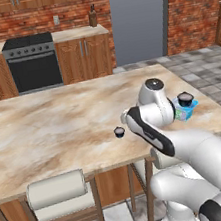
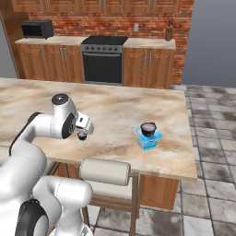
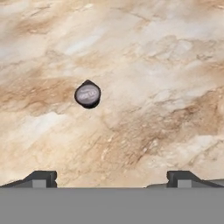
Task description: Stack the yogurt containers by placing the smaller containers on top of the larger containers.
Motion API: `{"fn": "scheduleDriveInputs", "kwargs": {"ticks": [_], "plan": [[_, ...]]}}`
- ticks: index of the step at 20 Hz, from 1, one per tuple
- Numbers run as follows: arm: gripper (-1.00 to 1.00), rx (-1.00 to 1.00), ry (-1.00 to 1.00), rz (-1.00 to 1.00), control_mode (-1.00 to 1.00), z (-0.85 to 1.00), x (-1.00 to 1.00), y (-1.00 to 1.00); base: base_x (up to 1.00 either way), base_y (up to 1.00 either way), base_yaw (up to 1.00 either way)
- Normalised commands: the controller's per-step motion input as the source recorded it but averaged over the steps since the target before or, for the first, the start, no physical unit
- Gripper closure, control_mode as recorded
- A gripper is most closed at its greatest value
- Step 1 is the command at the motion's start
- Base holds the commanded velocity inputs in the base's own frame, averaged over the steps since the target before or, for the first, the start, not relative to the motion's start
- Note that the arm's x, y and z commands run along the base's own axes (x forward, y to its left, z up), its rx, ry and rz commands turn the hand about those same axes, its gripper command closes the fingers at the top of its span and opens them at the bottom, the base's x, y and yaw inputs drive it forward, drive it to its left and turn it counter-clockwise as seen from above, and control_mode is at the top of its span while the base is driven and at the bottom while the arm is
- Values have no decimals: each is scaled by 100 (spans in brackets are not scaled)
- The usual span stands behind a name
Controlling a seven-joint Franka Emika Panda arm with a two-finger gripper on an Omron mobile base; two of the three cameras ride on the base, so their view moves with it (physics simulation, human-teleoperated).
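The claw (image 3: 111, 179) hung wide and empty above the marble bench (image 1: 49, 127), the loose small yogurt cup (image 3: 88, 94) ahead of its tips and off to one side. A good pick would centre over that cup before descending. The base views showed the other cup (image 2: 148, 128) already sitting on the blue tub (image 2: 148, 139), well apart.

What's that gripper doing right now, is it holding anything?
Gripper: open and empty, above the small dark cup on the counter.
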Motion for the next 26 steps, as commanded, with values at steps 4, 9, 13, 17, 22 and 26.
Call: {"fn": "scheduleDriveInputs", "kwargs": {"ticks": [4, 9, 13, 17, 22, 26], "plan": [[-100, 0, 2, 0, -100, -9, 2, 39, 0, 0, 0], [-100, 0, 0, -2, -100, -1, 20, 21, 0, 0, 0], [-100, 0, 0, -2, -100, -14, 22, 9, 0, 0, 0], [-100, 0, 0, -2, -100, -21, 19, 10, 0, 0, 0], [-100, 0, 0, -1, -100, -17, 21, 4, 0, 0, 0], [-100, 0, 0, 0, -100, -11, 22, 0, 0, 0, 0]]}}
